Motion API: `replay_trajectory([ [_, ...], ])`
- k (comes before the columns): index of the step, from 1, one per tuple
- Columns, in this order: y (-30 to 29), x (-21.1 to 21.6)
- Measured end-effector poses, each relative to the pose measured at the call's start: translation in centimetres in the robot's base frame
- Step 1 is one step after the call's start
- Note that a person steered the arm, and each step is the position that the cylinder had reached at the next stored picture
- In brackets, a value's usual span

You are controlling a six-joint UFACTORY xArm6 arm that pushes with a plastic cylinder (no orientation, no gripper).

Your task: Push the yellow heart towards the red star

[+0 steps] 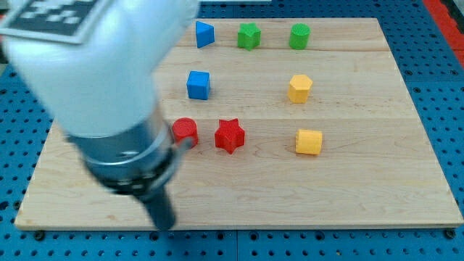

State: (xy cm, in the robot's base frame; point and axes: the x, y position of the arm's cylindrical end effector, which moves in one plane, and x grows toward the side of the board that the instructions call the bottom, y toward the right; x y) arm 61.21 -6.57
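My arm (94,80) is a blurred mass over the view's left, cut off by the top and left edges, hiding that part of the counter (362,196). The red cylinder (185,130), up and to the right of my tip (165,223), is partly covered by it. The nearer yellow block (308,142) is the heart.

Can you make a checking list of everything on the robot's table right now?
Surface: pale wooden board, flat, on a blue perforated base.
Job's things: red star mid-board; yellow heart to its right in the view, apart from it.
Clutter: red cylinder, blue cube, blue wedge, green star, green cylinder, yellow hexagon.
Pincer: none; my tip sits near the view's bottom, below-left of the red blocks, touching none.
Cables: nothing seen.
Surroundings: blue base, with a red patch at the top right corner.
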Motion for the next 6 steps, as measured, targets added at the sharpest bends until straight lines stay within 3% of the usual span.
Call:
replay_trajectory([
  [2,19.4,-4.0],
  [4,21.9,-11.0],
  [6,20.1,-12.4],
])
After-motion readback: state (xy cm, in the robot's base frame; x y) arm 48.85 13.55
